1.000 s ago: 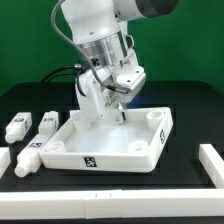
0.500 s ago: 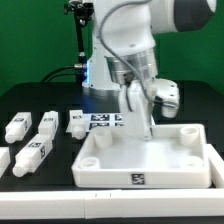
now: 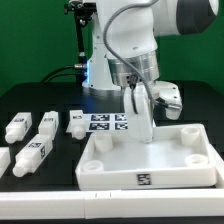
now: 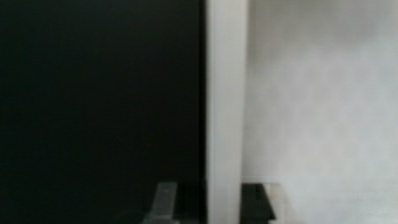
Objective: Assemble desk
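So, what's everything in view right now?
Desk top: one, white, front of the table toward the exterior view's right.
Legs: five, white with tags, loose at the exterior view's left, one cut off by the frame edge.
Marker board: one, white, behind the desk top.
Table: one, black.
Arm: one, white, above the desk top.
Fingers: two, shut on the desk top's far rim.
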`<state>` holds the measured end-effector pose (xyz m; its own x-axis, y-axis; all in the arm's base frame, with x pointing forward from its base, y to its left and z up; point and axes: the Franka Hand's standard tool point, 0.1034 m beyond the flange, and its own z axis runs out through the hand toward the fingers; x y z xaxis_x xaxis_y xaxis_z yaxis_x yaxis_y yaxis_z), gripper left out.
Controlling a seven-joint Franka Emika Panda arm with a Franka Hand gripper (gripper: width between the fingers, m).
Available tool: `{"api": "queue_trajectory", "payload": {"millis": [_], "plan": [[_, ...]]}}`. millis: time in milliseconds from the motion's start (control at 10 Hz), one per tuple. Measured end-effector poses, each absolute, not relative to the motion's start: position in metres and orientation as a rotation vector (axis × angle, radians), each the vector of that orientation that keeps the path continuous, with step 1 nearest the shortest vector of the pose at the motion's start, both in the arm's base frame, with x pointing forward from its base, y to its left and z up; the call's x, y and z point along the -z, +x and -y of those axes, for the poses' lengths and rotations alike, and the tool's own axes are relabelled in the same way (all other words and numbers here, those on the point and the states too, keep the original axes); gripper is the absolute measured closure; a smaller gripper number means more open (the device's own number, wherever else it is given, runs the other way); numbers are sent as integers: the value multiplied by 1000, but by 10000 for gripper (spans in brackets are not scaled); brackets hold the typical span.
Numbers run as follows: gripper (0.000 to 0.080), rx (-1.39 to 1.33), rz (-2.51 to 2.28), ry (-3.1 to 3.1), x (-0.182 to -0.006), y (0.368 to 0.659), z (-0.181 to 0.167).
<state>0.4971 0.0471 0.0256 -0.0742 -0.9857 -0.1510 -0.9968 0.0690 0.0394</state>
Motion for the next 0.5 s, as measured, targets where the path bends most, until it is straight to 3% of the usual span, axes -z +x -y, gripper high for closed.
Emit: {"api": "queue_trajectory", "payload": {"millis": [200,500], "plan": [[752,-92,-2070,-2228,-21,516,-53],[750,-92,-2070,-2228,-21,516,-53]]}}
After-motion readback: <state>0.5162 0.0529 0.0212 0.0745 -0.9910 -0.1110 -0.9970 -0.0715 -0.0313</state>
